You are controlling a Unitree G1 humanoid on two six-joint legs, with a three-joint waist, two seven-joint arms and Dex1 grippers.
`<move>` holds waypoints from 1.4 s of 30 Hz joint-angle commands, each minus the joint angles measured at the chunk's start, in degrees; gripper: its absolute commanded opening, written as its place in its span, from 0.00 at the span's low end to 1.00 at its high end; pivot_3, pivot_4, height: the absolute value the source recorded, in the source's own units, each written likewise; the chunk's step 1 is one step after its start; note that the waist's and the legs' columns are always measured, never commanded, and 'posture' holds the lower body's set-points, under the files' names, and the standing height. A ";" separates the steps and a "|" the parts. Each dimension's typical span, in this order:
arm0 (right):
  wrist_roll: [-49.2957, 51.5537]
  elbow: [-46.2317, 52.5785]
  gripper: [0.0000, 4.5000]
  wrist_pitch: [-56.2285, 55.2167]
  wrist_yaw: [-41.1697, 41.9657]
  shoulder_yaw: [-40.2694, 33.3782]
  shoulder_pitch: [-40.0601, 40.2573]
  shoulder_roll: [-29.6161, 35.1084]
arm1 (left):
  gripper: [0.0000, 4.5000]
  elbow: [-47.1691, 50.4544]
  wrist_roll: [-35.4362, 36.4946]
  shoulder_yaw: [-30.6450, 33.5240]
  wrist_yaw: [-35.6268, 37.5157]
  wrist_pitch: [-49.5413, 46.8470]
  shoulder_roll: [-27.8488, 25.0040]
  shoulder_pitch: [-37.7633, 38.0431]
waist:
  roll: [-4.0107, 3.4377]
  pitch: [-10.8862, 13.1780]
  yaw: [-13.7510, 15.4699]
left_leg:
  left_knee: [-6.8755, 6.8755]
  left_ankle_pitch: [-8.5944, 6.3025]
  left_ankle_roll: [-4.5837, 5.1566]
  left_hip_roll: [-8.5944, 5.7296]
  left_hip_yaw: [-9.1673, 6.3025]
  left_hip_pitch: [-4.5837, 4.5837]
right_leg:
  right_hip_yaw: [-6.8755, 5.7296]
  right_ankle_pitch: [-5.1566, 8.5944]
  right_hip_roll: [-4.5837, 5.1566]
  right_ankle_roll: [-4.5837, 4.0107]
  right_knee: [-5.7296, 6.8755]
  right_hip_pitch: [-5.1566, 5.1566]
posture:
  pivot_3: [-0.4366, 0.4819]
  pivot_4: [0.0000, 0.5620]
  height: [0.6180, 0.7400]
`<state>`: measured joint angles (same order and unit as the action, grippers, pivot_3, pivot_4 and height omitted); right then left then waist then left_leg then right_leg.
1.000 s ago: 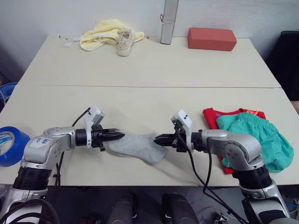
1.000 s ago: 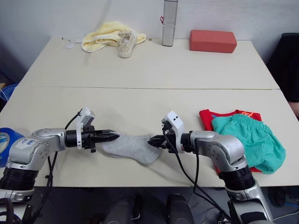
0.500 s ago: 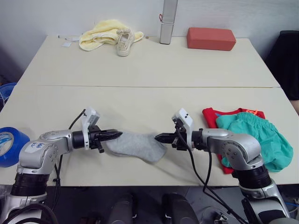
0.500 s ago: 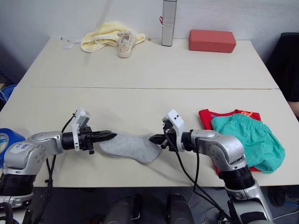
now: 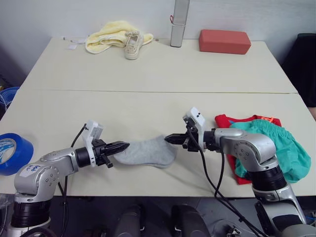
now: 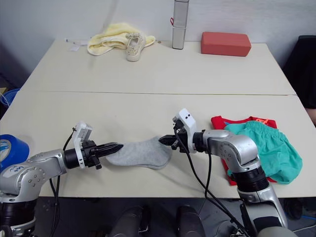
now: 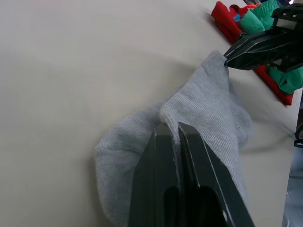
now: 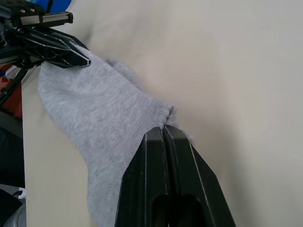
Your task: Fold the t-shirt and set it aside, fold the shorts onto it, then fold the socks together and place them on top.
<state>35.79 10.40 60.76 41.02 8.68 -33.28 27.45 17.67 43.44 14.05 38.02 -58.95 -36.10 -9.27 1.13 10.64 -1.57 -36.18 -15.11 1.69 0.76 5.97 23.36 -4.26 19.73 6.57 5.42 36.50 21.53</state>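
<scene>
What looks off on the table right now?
The shorts sit bunched and rumpled on the t-shirt, not neatly folded. Both grippers, left and right, pinch opposite ends of the socks.

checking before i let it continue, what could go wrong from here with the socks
Both hands pinch only thin edges of the socks: the left hand at one end, the right hand at the other corner, so either grip may slip. The shorts lie loosely over the t-shirt, so socks placed on top might slide off.
</scene>
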 commanded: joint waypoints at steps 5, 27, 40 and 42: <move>-0.21 0.60 0.00 1.14 1.10 0.51 -0.41 0.35 | 0.01 -0.02 -1.33 0.14 0.29 3.80 -0.30 1.50 | 0.00 0.00 -0.02 | 0.01 0.00 -0.01 0.00 0.01 0.00 | 0.00 0.00 0.00 0.00 -0.01 0.01 | 0.48 0.27 1.00; 1.73 3.74 0.43 -10.26 7.23 -7.10 5.22 1.81 | 0.37 -1.91 -4.71 3.81 4.28 19.95 -0.01 1.93 | 0.00 0.00 0.03 | 0.02 0.00 -0.01 0.00 0.01 0.00 | 0.00 0.00 0.00 0.00 -0.10 0.01 | 0.48 0.27 1.00; -12.91 5.30 0.01 -32.12 8.49 8.50 16.51 -4.02 | 0.00 2.83 -10.61 -9.24 13.76 27.35 -2.84 4.28 | 0.00 0.00 0.00 | 0.05 -0.01 -0.04 0.00 0.06 -0.05 | 0.02 0.00 0.00 0.00 -0.06 -0.02 | 0.48 0.27 1.00; -16.94 3.97 0.01 -36.36 8.60 11.17 17.25 -3.88 | 0.00 1.70 -13.35 -10.98 13.44 29.20 -2.76 5.06 | 0.00 0.00 -0.01 | -0.01 0.00 -0.02 -0.01 0.07 -0.05 | 0.03 0.00 0.00 0.00 -0.12 -0.02 | 0.48 0.27 1.00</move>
<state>21.44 14.36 28.34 49.67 18.78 -16.50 23.21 19.40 32.23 3.69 51.86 -31.96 -38.66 -4.85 1.13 10.64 -1.58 -36.19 -15.11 1.67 0.74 6.05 23.28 -4.22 19.73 6.57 5.42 36.32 21.51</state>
